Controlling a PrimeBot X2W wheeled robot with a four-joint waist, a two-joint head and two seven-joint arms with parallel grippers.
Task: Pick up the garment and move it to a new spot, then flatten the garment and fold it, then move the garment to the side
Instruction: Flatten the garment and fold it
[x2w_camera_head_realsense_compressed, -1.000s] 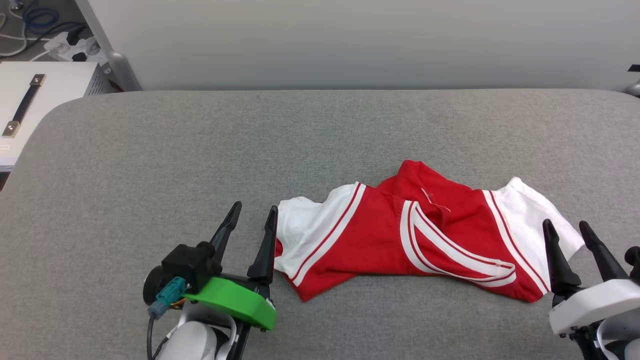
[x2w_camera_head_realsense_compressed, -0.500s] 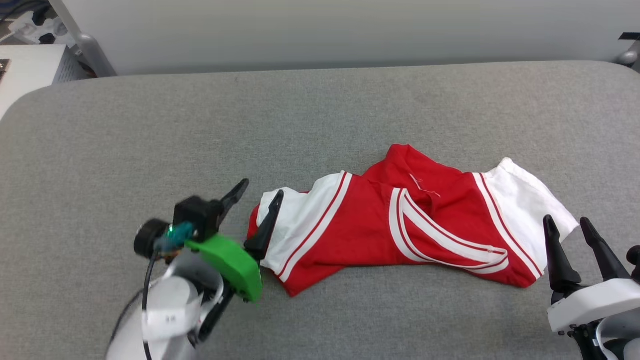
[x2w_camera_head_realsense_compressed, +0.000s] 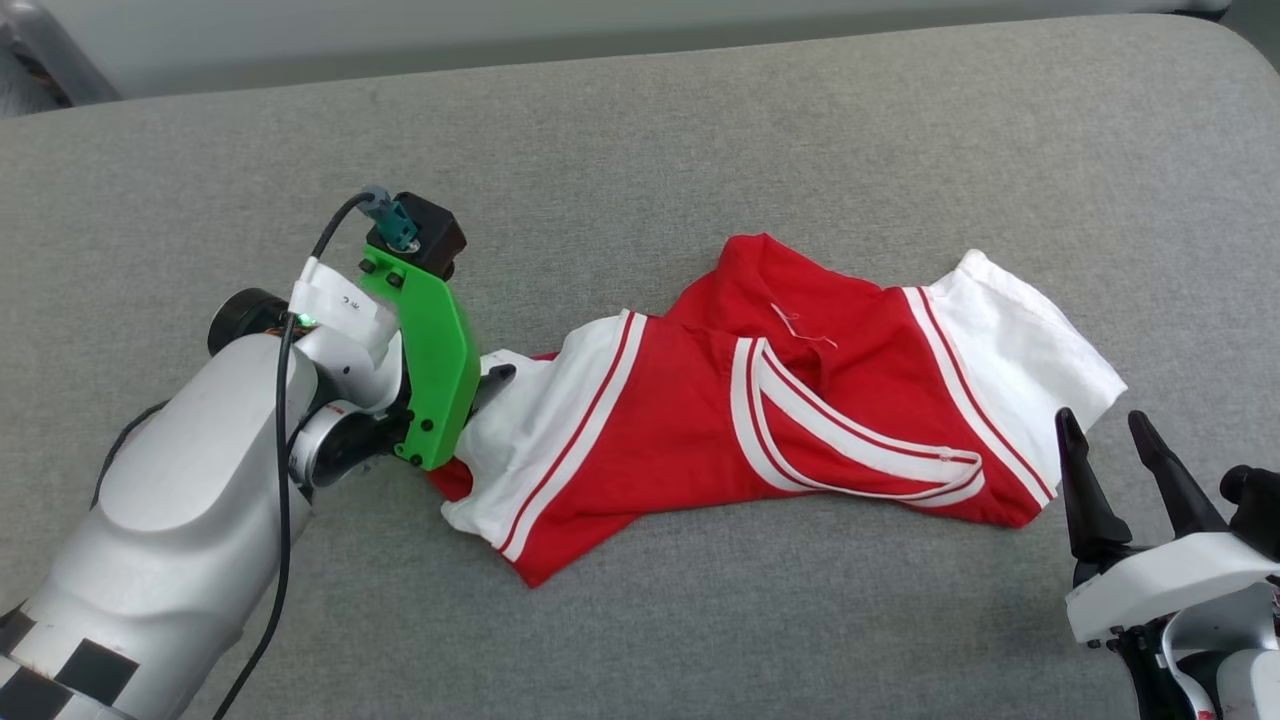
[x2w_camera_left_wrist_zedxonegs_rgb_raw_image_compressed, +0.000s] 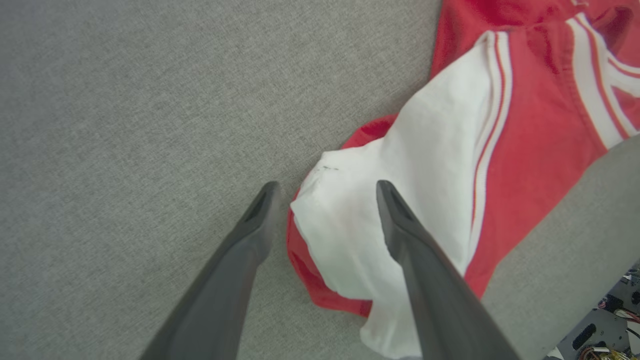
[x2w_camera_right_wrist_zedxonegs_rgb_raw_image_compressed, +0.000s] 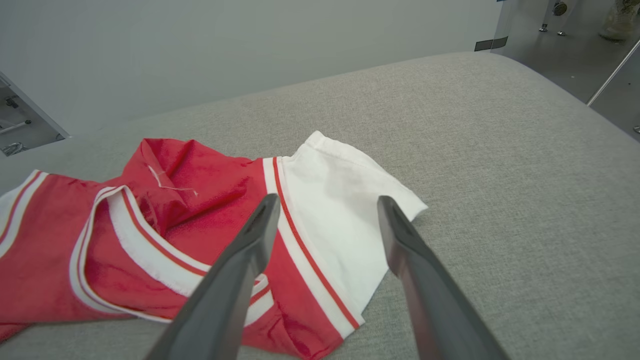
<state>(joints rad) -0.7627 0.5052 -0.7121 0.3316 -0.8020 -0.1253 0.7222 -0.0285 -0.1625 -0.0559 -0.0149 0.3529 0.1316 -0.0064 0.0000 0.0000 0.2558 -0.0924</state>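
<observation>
Left gripper (x2w_camera_left_wrist_zedxonegs_rgb_raw_image_compressed: 325, 187) spread over one end of the garment (x2w_camera_head_realsense_compressed: 700, 420).
The garment lies crumpled, red with white sleeves, on the grey worktop (x2w_camera_head_realsense_compressed: 700, 150), a little toward 3 o'clock from centre. At its 9 o'clock end the left gripper points down with fingers apart, one over the white sleeve (x2w_camera_left_wrist_zedxonegs_rgb_raw_image_compressed: 350, 225) and one over bare worktop beside it; I cannot tell whether they touch. The right gripper (x2w_camera_head_realsense_compressed: 1100, 420) hangs at 4 o'clock, also spread and holding nothing, near the other sleeve (x2w_camera_head_realsense_compressed: 1010, 340).
</observation>
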